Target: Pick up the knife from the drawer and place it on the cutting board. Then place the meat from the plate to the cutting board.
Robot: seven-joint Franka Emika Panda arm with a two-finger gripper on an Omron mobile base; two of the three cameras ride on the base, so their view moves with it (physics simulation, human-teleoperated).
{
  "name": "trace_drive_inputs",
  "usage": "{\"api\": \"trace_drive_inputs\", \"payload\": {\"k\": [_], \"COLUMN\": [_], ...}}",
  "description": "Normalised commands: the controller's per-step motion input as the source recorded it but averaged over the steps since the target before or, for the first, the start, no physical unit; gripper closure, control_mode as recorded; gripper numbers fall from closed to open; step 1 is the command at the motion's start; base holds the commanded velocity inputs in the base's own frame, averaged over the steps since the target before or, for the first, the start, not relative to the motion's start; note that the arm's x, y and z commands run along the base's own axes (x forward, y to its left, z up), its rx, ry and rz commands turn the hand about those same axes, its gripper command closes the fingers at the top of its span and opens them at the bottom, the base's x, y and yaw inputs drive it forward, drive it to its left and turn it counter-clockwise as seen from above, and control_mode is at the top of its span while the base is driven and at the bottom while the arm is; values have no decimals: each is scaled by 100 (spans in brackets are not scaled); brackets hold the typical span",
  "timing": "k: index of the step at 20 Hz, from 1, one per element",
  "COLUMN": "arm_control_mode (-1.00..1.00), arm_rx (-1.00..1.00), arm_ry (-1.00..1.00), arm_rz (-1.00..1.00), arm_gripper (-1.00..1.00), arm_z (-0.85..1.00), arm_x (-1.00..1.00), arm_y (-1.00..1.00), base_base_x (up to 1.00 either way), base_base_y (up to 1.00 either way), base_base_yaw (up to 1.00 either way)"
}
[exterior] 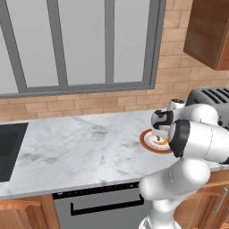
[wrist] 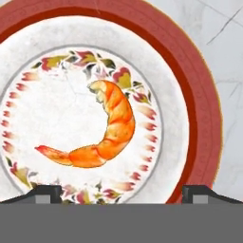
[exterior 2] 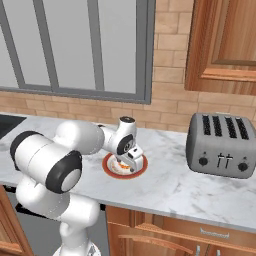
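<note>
The plate (wrist: 201, 111) with its red-orange rim and white flowered centre lies right under my hand. On it rests the meat (wrist: 113, 130), a curved orange-red piece with pale streaks. My gripper (wrist: 122, 192) hangs just above the plate, open, its fingertips (wrist: 47, 192) wide apart, short of the meat and touching nothing. From the base, the plate (exterior: 145, 139) (exterior 2: 143, 168) sits on the marble counter with the gripper (exterior: 159, 133) (exterior 2: 131, 161) pointing down over it. The knife, the drawer and the cutting board are out of view.
A grey toaster (exterior 2: 222, 145) (exterior: 212, 96) stands on the counter to the right of the plate. A dark sink (exterior: 9, 147) is at the far left. A wooden wall cabinet (exterior 2: 225, 45) hangs above the toaster, and a dishwasher front (exterior: 98, 205) sits below the counter.
</note>
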Motion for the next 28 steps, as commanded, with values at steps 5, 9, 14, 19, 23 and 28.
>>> {"api": "trace_drive_inputs", "payload": {"k": [5, 9, 14, 19, 23, 28], "arm_control_mode": [-100, -100, -100, -100, -100, -100], "arm_rx": [0, 0, 0, 0, 0, 0], "arm_ry": [0, 0, 0, 0, 0, 1], "arm_rz": [0, 0, 0, 0, 0, 0], "arm_gripper": [-100, -100, -100, -100, -100, 100], "arm_z": [-13, -10, -11, -16, -19, -30], "arm_x": [20, 18, 14, 10, 4, 3], "arm_y": [0, -3, -4, -14, -7, 0], "base_base_x": [0, 0, 0, 0, 0, 0], "base_base_y": [0, 0, 0, 0, 0, 0], "base_base_yaw": [0, 0, 0, 0, 0, 0]}}
